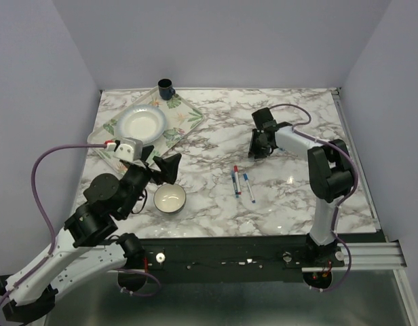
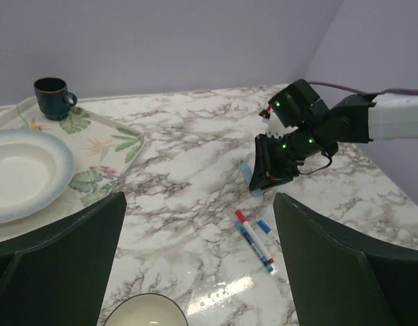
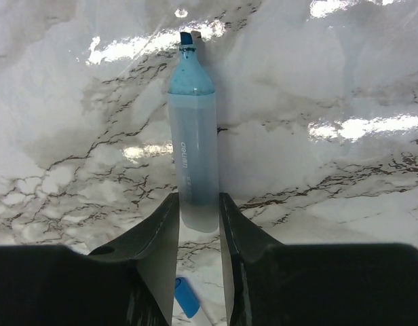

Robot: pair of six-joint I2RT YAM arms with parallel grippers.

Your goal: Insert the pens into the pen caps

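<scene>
Gripping the blue pen [image 3: 193, 136] by its rear end, your right gripper [image 3: 199, 210] left the tip free for capping; a blue cap [image 3: 186, 297] lay beneath it. Your left gripper [image 2: 199, 204] hung wide open near the bowl [image 1: 155, 197].

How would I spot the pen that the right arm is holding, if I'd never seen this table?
Start at the marble table, then go to the right gripper over its right half. The pen clamped between its fingers is thick, frosted pale blue with a darker blue tip, unlike the two thin white pens lying nearer the front edge.
</scene>
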